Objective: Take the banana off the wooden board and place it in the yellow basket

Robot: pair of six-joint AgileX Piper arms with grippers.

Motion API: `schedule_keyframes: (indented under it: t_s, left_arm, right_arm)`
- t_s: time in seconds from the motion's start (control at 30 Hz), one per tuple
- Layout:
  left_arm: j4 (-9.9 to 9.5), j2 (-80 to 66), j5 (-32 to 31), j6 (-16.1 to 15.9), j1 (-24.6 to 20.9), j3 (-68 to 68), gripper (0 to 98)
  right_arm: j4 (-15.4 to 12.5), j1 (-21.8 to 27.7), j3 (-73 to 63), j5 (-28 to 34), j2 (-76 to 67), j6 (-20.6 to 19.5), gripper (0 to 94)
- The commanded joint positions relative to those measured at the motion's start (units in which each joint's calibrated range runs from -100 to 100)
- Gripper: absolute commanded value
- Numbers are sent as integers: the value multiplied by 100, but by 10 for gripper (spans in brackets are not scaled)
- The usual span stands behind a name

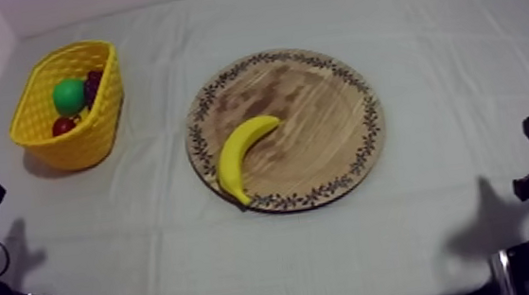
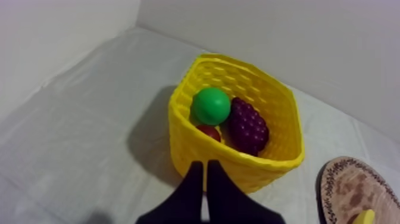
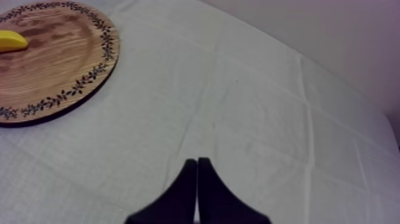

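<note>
Top view: banana [image 1: 245, 154] lying on board [image 1: 321, 105], by its near-left rim; basket [image 1: 87, 141] well apart to the left. Left gripper [image 2: 205, 170]: clenched to a wedge, empty, just before basket. Right gripper [image 3: 197, 164]: clenched, empty, over cloth [image 3: 268, 119] near board.

Green fruit [image 2: 211, 105], grapes [image 2: 248, 126], small red fruit [image 2: 209, 132] close together; grey-white cloth [image 3: 250, 119].

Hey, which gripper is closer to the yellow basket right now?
Left. The left gripper is close by the basket, pointing at its near wall. The right gripper is on the opposite side, beyond the wooden board.
</note>
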Motion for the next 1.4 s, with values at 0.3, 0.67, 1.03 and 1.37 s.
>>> schedule_keyframes:
  t_s: [0.3,0.67,1.03,1.37]
  left_arm:
    - [-1,2,2,-11,45,0,1]
    - [-16,-7,315,-310,1135,-105,1]
    - [199,688,488,-129,1987,-569,0]
    - [391,3112,1686,-215,2118,-2656,0]
  right_arm:
    - [0,0,1,0,0,-2,3]
    - [0,0,1,0,0,-2,3]
    - [0,0,1,0,0,-2,3]
    - [0,0,1,0,0,-2,3]
